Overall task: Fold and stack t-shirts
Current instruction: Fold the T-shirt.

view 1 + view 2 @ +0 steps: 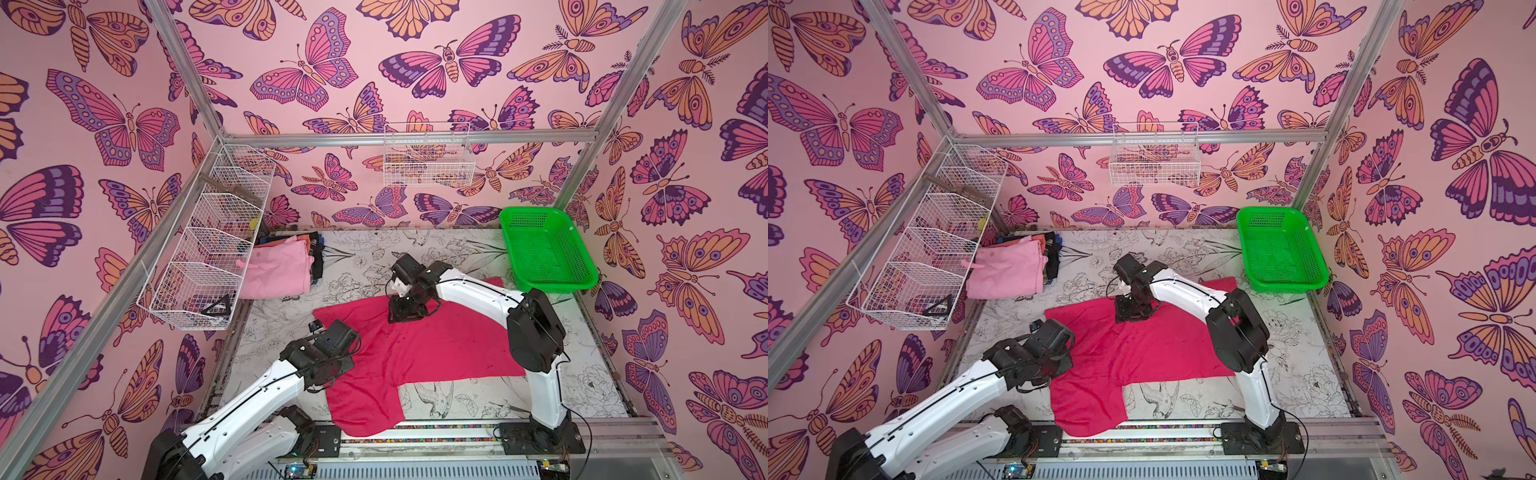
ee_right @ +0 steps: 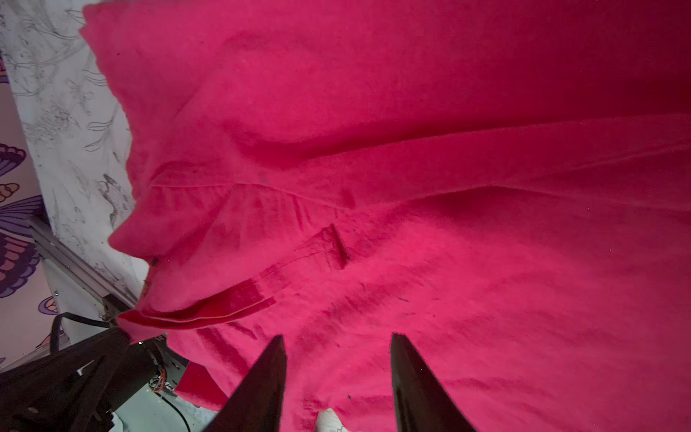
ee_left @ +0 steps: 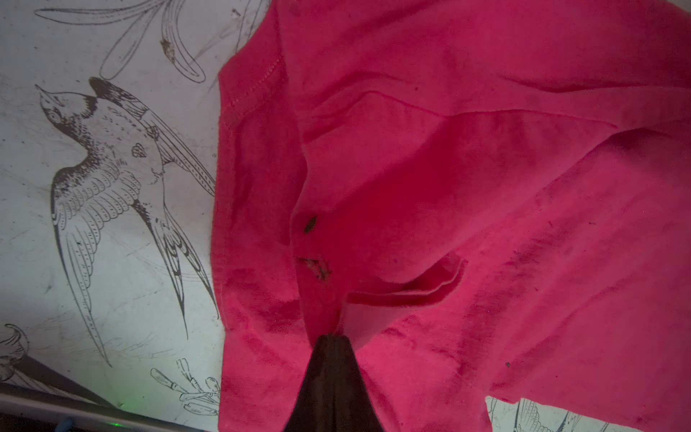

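Observation:
A crimson t-shirt (image 1: 415, 349) (image 1: 1142, 353) lies spread across the middle of the table, one part hanging over the front edge. My left gripper (image 3: 332, 337) (image 1: 328, 332) is shut on a raised fold of this shirt (image 3: 448, 187) near its left corner. My right gripper (image 2: 336, 336) (image 1: 405, 311) hovers over the shirt's (image 2: 411, 187) far edge with its jaws apart and only cloth beneath them. At the back left, a folded light pink t-shirt (image 1: 278, 270) (image 1: 1009, 270) tops a pile of orange and dark t-shirts (image 1: 311, 245).
A green mesh basket (image 1: 544, 249) (image 1: 1281, 249) stands at the back right corner. White wire baskets (image 1: 208, 257) hang along the left wall, and another wire basket (image 1: 428, 160) hangs on the back wall. The printed table (image 1: 457, 399) shows bare in front of the shirt.

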{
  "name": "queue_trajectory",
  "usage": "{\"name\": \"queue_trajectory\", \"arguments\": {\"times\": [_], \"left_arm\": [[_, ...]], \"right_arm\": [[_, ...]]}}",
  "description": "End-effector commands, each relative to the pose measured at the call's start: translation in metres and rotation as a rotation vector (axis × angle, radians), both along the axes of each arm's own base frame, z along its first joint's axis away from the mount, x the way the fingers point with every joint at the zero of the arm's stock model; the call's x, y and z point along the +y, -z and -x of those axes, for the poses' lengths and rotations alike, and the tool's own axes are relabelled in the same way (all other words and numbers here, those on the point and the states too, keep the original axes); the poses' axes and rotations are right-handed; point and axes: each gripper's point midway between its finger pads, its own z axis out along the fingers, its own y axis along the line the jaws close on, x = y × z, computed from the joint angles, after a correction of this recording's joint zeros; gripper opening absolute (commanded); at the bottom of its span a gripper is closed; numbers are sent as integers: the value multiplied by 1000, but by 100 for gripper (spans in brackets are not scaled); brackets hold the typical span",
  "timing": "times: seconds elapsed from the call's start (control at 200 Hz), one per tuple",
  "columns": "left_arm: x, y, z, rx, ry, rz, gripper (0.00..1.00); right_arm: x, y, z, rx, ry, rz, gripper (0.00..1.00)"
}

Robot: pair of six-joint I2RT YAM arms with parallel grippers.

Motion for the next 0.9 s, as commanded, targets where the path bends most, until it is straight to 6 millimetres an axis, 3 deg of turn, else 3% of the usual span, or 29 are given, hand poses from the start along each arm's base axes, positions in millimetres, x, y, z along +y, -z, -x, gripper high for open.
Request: {"name": "queue_trajectory", "arguments": {"times": [0.0,0.245,0.896], "left_arm": [[7,4,3,11,-9,-39,0],[5,3,0,6,-8,-41,0],[2,1,-3,3,-2,-42,0]], "right_arm": [[10,6,8,39,-1,3,43],[15,22,20,60,-18,43,38],[19,53,25,120,-17,59,35]]}}
